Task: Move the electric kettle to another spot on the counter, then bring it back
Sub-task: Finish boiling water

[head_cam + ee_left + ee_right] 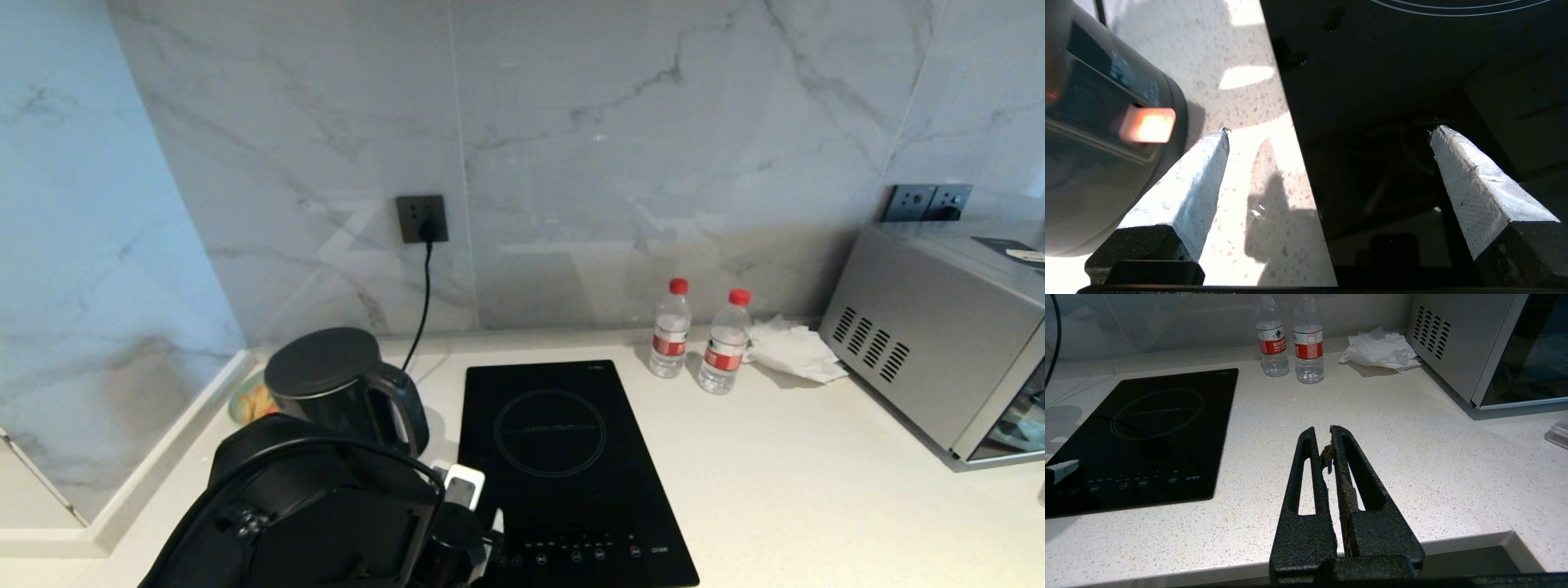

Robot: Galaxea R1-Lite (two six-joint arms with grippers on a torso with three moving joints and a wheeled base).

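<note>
Head view: kettle point(339, 392), black, upright, standing at the back left of the desk point(775, 465) near the corner of the marble wall, just left of the black hob point(563, 457); its loop handle point(400, 412) faces right and toward the robot, and a cord point(424, 294) runs from the wall socket point(422, 219) down behind it. Left arm, bulky and dark, fills the lower left of this view directly in front of the kettle, so it is the nearer arm by far. Left wrist view: left hand point(1329, 132) spread wide, holding nothing, its two pale padded fingers point(1188, 192) straddling the seam between speckled desk and hob glass; the kettle's lower body point(1098, 134), with a lit orange switch point(1147, 124), lies just outside one finger and not between the two. Judgement: the kettle sits to the left hand's side and slightly beyond it, so the hand must shift sideways to bring the handle, which runs upright, into the gap. Right wrist view: right hand point(1329, 435) parked over bare desk right of the hob, fingers pressed together on nothing, well apart from the kettle.
</note>
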